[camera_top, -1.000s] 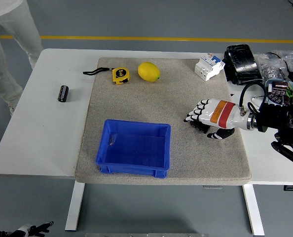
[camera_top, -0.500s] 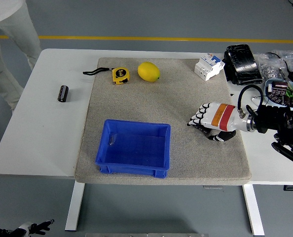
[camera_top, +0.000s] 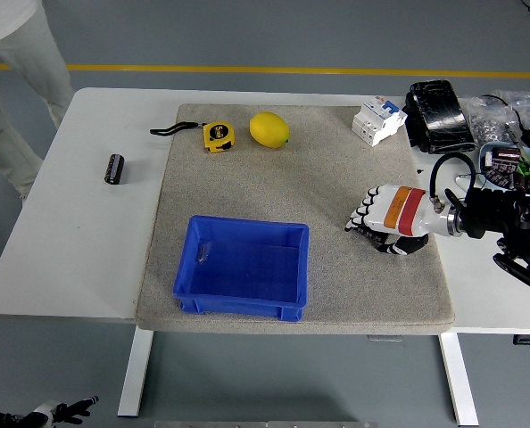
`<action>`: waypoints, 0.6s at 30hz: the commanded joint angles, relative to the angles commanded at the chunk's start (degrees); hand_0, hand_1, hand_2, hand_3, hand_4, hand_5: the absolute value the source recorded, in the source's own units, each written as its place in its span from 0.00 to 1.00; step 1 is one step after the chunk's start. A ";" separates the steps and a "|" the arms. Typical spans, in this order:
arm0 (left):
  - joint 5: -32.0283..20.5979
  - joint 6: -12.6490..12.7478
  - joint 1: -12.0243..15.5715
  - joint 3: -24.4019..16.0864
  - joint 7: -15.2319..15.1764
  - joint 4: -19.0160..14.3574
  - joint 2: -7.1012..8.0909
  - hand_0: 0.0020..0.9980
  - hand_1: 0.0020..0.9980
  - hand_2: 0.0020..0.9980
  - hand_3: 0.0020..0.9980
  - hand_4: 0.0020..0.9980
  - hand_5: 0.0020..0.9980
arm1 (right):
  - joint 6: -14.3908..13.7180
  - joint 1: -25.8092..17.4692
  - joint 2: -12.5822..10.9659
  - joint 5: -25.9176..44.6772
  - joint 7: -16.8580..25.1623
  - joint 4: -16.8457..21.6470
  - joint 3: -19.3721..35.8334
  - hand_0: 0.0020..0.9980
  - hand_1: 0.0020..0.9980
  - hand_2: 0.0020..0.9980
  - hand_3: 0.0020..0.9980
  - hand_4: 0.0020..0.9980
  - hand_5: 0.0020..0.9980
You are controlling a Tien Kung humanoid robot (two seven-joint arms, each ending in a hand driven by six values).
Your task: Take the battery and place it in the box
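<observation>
A small black battery [camera_top: 114, 168] lies on the bare white table, left of the grey mat [camera_top: 247, 187]. The blue box [camera_top: 244, 267] sits empty at the mat's near edge. My right hand [camera_top: 369, 223] hovers low over the mat's right side, right at a second black battery and to the right of the box, its fingers closing around that battery. My left arm shows at the bottom left.
A yellow tape measure [camera_top: 217, 135] and a lemon [camera_top: 269, 129] lie at the back of the mat. A white circuit breaker [camera_top: 377, 119], a black pack [camera_top: 438, 115] and a bowl of parts [camera_top: 508, 165] crowd the right end. A person's legs [camera_top: 15, 80] stand at the far left.
My right hand has drawn back to the right and slightly down, with its fingers curling in. The battery and box have not moved.
</observation>
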 joint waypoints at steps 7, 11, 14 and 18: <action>-0.07 0.01 -0.01 -0.10 -0.20 0.11 0.21 0.75 0.75 0.80 0.65 0.72 0.64 | 2.66 1.88 -0.59 -0.43 -0.19 1.78 -1.27 0.73 0.74 0.80 0.87 0.74 0.10; -0.11 0.03 0.00 -0.12 -0.28 0.14 0.26 0.75 0.75 0.80 0.65 0.72 0.64 | 4.20 2.81 -0.71 -0.90 -0.12 3.18 -1.26 0.78 0.78 0.83 0.90 0.76 0.08; -0.18 0.03 0.03 -0.08 -0.32 0.17 0.33 0.75 0.75 0.80 0.65 0.72 0.64 | 5.69 3.36 -0.73 -0.90 0.04 4.25 -1.49 0.78 0.78 0.83 0.90 0.76 0.08; -0.22 0.03 0.04 -0.10 -0.33 0.17 0.40 0.75 0.75 0.80 0.65 0.72 0.64 | 6.75 3.95 -0.93 -1.20 0.33 5.49 -2.30 0.80 0.79 0.84 0.91 0.81 0.07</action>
